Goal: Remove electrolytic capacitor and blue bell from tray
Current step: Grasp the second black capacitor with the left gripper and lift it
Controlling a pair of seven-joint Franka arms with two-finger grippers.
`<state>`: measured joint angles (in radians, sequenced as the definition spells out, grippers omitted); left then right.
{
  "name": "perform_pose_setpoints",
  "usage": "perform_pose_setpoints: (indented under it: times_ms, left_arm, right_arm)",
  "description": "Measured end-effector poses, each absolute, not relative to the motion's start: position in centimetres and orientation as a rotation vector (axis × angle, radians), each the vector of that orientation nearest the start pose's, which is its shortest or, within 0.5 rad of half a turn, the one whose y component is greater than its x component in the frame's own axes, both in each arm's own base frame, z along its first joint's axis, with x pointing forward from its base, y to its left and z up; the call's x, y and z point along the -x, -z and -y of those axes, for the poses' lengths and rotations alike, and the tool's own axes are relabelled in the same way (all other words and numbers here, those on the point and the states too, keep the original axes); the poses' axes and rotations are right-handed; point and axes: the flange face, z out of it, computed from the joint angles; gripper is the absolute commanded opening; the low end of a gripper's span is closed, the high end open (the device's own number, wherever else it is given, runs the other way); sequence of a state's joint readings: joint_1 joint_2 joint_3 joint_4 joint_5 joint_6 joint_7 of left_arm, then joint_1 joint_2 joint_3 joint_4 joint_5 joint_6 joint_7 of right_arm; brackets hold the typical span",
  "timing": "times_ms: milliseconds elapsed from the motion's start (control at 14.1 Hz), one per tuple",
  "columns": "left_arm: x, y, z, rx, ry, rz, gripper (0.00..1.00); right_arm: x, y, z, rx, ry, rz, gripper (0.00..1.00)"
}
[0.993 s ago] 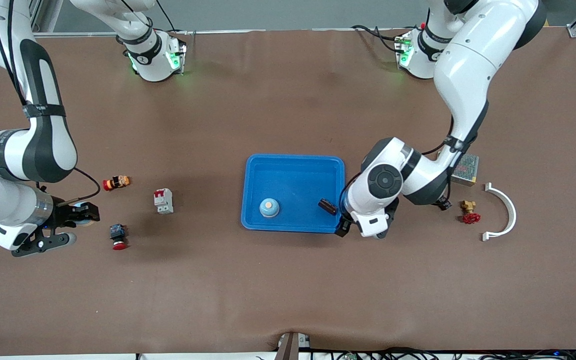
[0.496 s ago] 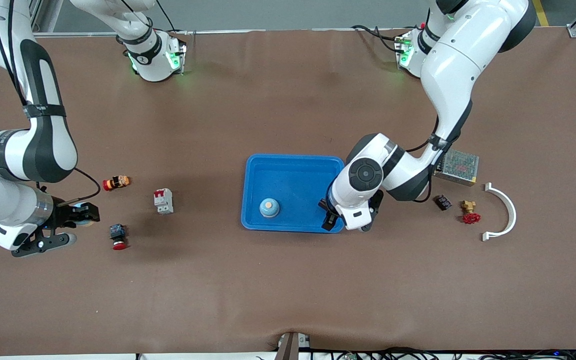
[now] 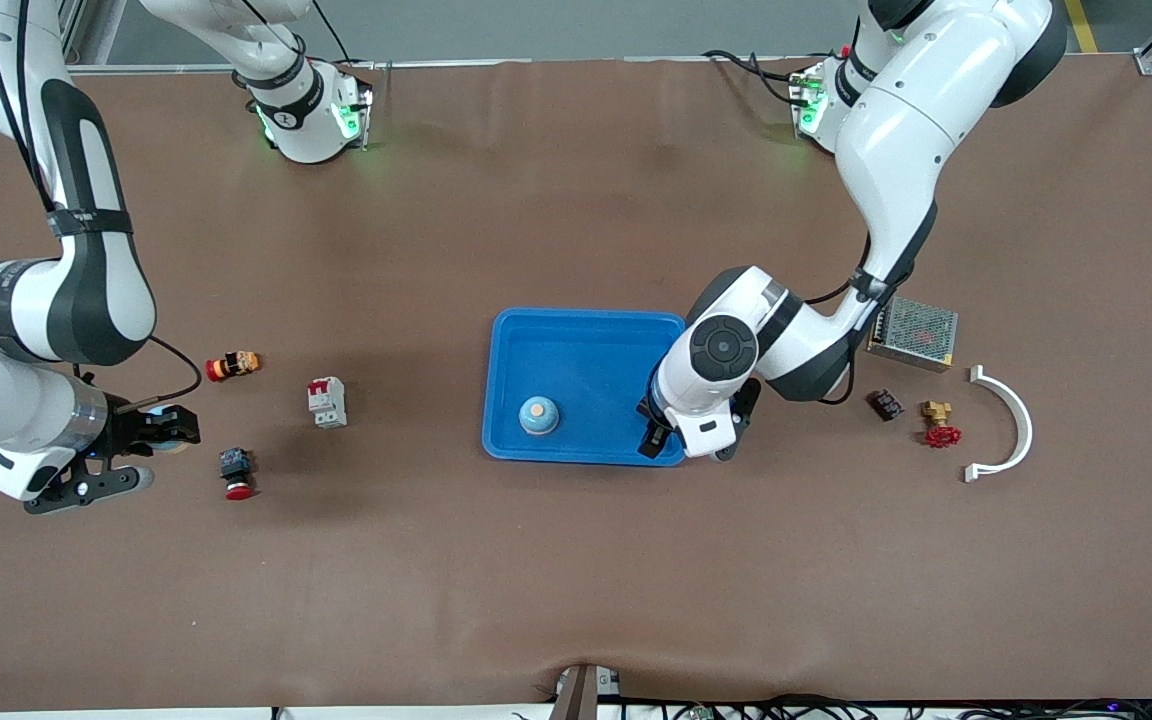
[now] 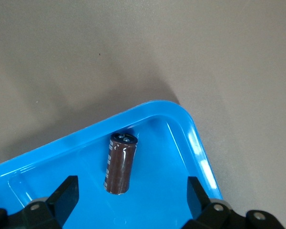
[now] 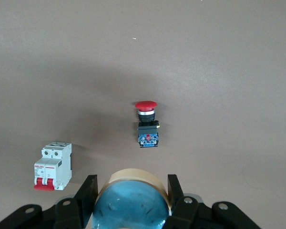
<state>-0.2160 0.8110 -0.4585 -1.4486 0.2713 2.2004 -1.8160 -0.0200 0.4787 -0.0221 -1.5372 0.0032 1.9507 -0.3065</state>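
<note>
A dark brown capacitor (image 4: 120, 163) lies on its side in a corner of the blue tray (image 3: 576, 340). My left gripper (image 4: 131, 200) hangs open just above it, a finger on either side and touching nothing. In the front view the left gripper (image 3: 658, 432) hides the capacitor. A blue bell (image 3: 539, 415) with a tan top stands in the tray. My right gripper (image 3: 161, 428) is at the right arm's end of the table, shut on a second blue bell (image 5: 131, 202) with a tan rim.
Near the right gripper lie a red push-button (image 3: 236, 472), a white circuit breaker (image 3: 327, 402) and a small orange-red part (image 3: 233, 365). Toward the left arm's end are a metal mesh box (image 3: 914, 333), a small dark part (image 3: 884, 404), a brass valve (image 3: 939, 424) and a white curved piece (image 3: 1008, 425).
My left arm has swung over the tray's corner, so its hand now covers the capacitor in the front view. The right arm has stayed still with its bell.
</note>
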Motion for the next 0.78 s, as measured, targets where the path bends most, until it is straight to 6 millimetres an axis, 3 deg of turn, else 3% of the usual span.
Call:
perform_pose_setpoints:
  times_ms: [425,780]
  left_arm:
    - [-60.5,-23.6,39.6,2.716,-0.153,1.679,1.00]
    - [-59.5,-22.0,40.6,2.713,-0.173,1.645,0.90]
  right_arm:
    - [-68.1,-37.2,2.6,3.108,-0.103,0.416,0.53]
    - [-68.2,-37.2,2.5,3.109,-0.096,0.417,0.53]
